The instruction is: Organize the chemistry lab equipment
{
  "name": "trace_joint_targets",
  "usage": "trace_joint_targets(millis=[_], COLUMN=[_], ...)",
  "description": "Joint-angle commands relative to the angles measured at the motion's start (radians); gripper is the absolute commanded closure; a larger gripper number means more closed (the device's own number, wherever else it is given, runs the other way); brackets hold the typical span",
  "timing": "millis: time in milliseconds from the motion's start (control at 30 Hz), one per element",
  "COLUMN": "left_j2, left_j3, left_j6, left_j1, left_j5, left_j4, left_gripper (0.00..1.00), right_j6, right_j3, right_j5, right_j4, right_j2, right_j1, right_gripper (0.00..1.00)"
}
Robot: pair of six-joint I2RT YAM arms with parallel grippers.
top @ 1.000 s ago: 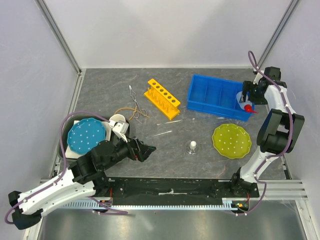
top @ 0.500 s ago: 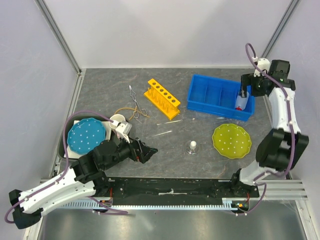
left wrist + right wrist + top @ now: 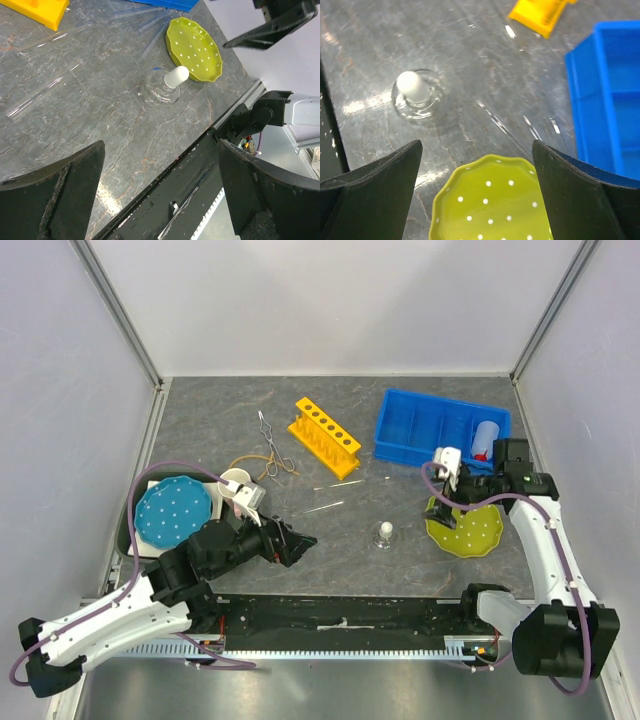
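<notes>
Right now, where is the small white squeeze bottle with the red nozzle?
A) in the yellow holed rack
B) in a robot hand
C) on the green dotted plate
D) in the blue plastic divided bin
D: the small white squeeze bottle lies in the rightmost compartment of the blue plastic divided bin.

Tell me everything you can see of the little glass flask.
The flask is small, squat and clear, glass by its look, with a round body and a white stopper in its neck. It stands on its base on the grey marbled table, beside the green plate and apart from it. Nothing but the table touches it.
</notes>
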Motion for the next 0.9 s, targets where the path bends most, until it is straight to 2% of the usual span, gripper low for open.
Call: trace_joint_targets(millis=[0,133,267,400,533,867], left_j2=[-0.005,0.004,0.024,0.035,0.030,0.010], left_j3=[-0.015,-0.018,-0.016,-0.015,-0.013,-0.012], left_j6=[0.015,0.014,0.012,0.003,-0.008,-0.026], left_j1=[-0.005,-0.004,-0.004,-0.005,-0.005,-0.004], left_j5=[0.008,0.005,0.003,0.002,-0.006,-0.027], left_j4=[0.059,0.073,0.085,0.091,0.085,0.062], left_gripper=[0.02,0.02,0.02,0.02,0.02,0.02], right_j6=[-0.350,-0.482,-0.536,-0.568,-0.563,-0.398], right_j3=[-0.056,-0.123,-0.180,-0.205,-0.238,-0.278], right_j5=[-0.121,-0.052,-0.007,0.015,0.054,0.150], right_j4=[-0.113,-0.110,-0.073,-0.020,0.065,0.310], right_j2=[0.037,0.045,0.065,0.112,0.161,0.231], right_j1=[0.019,0.042,0.082,0.172,0.255,0.432], right_gripper=[0.02,0.02,0.02,0.02,0.02,0.02])
